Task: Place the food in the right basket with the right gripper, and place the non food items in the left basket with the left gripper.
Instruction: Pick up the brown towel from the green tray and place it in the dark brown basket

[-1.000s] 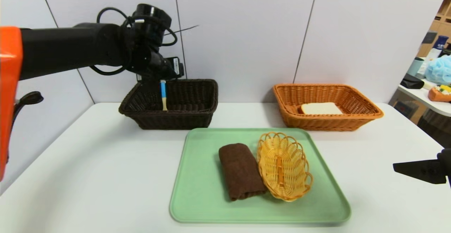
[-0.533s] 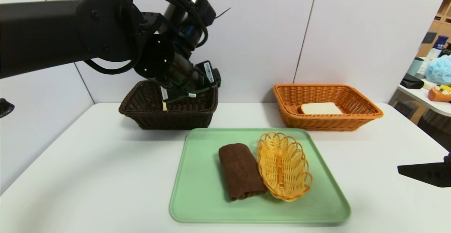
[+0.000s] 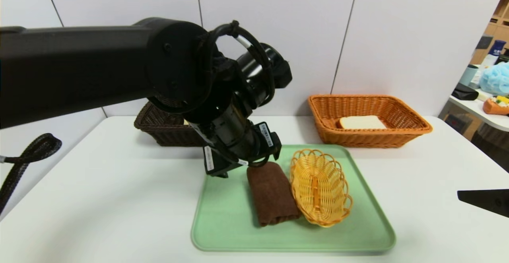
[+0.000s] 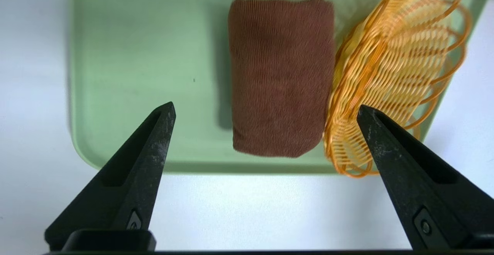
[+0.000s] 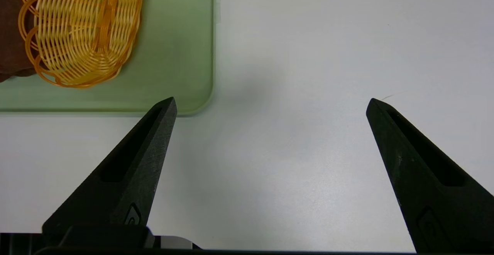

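I held the left gripper (image 4: 266,108), jaws wide and empty, above the brown cloth (image 4: 281,76) on the green tray (image 4: 135,46); descent and closure remained, while the right gripper (image 5: 270,104) idled open.

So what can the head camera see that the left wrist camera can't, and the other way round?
Only the head view shows the dark basket, the orange basket holding a slice of bread, the left arm itself, and a sliver of the right claw at the table's right edge. Only the left wrist view shows the left claw spread open above the tray's edge. Both show the green tray, the brown towel and the small yellow wicker basket leaning against it.
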Controlling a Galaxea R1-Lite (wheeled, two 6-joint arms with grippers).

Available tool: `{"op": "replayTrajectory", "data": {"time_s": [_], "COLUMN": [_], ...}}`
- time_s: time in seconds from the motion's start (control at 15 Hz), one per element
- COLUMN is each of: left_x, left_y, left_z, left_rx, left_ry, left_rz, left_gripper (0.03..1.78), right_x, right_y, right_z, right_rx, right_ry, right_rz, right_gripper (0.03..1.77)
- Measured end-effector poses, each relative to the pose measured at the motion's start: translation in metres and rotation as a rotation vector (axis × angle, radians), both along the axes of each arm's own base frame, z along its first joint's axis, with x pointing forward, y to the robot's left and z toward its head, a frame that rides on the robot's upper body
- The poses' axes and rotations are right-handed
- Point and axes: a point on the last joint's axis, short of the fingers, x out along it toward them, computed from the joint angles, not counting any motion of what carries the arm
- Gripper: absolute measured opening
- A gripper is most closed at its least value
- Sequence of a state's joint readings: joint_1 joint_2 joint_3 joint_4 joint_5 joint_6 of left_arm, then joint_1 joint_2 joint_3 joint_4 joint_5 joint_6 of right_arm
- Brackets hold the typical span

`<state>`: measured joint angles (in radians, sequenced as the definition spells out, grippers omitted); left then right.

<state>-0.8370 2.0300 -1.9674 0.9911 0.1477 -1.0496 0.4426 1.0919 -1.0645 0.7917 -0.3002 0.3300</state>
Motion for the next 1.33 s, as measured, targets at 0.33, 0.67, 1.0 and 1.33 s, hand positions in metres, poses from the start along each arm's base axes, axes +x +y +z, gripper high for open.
{"op": "replayTrajectory", "data": {"time_s": [0.33,0.67,1.0,1.33], "left_x": [0.006,0.013,0.019,0.023], "left_y": [-0.013,-0.025,-0.033,-0.038], "left_z": [-0.023,-0.034,-0.044,-0.054], "left_rx": [0.049,0.027,0.019,0.029], "left_ry": [0.052,0.041,0.034,0.04], "left_rz": [-0.01,-0.005,-0.006,-0.009], "left_gripper": [1.69,1.69,1.69,1.69], "right_x": [-0.007,-0.017,-0.02,-0.022], "right_y": [-0.003,-0.007,-0.008,-0.009], "right_z": [0.0,-0.001,-0.002,-0.002], "right_rx": [0.023,0.042,0.06,0.063], "right_ry": [-0.01,-0.024,-0.025,-0.029], "right_rz": [0.016,0.014,0.035,0.036], "right_gripper": [1.7,1.7,1.7,1.7]}}
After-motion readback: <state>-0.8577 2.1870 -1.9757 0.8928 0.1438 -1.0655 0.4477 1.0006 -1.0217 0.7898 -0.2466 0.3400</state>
